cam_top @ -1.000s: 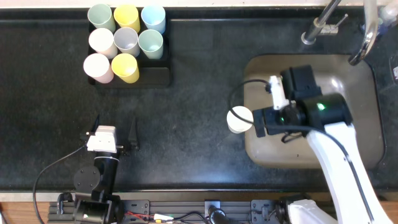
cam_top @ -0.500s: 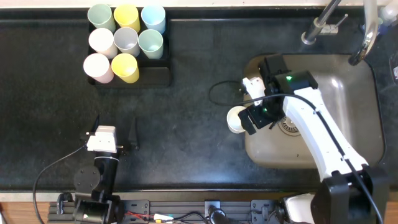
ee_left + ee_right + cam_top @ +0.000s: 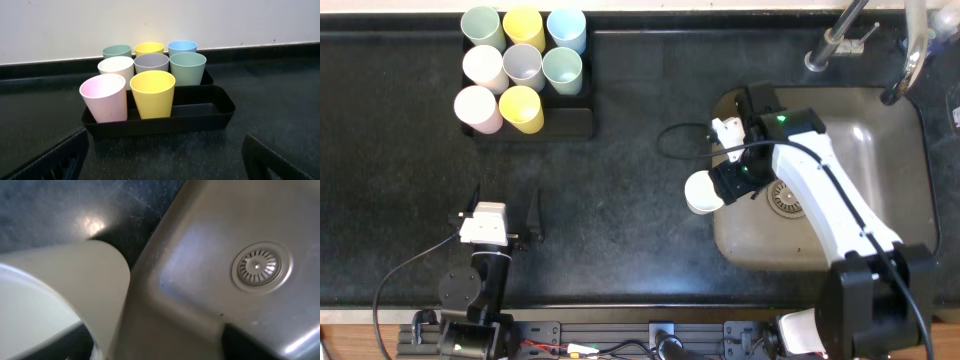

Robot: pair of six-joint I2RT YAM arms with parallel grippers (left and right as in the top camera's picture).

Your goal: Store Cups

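**Right arm is about to grip a white cup at the sink's left rim**

The right gripper (image 3: 725, 183) is closing on the white cup (image 3: 701, 193), which sits over the dark counter (image 3: 620, 220) just beside the left rim of the sink (image 3: 880, 130). In the right wrist view the cup's pale wall (image 3: 75, 280) is in the foreground, with the sink's drain (image 3: 257, 266) beyond it. Well to the left of the sink, toward the back wall, a black tray (image 3: 570, 122) holds eight stored cups (image 3: 152, 92), with one corner space open on the side nearer the sink. The left gripper (image 3: 507, 212) rests low over the counter, far left of the sink, with its fingers spread wide and nothing between them.
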